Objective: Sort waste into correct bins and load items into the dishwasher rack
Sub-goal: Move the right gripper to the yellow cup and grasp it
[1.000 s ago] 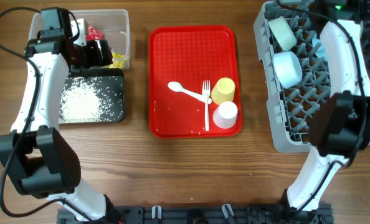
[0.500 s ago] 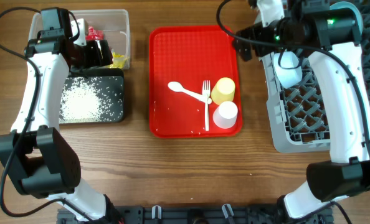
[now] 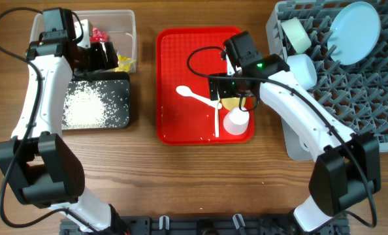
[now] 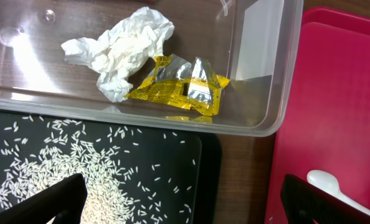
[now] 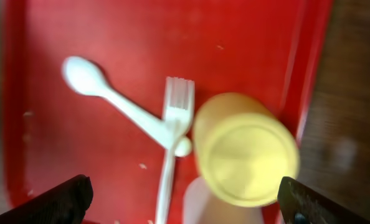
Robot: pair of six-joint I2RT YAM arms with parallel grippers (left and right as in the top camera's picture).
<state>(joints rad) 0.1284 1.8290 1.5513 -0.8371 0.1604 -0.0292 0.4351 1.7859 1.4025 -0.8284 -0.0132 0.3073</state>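
I see the white plastic spoon [image 5: 110,99] and fork [image 5: 171,134] on the flat red tray [image 5: 110,31], left of the yellow cup [image 5: 247,155].

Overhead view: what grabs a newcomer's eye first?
The flat red plastic tray at centre, where the right gripper hovers with jaws open over a yellow cup, a white cup, a white plastic spoon and fork. Next, the white rice-like grains scattered in the black rectangular tray at left, and the large pale-blue plate standing in the grey plastic rack at right.
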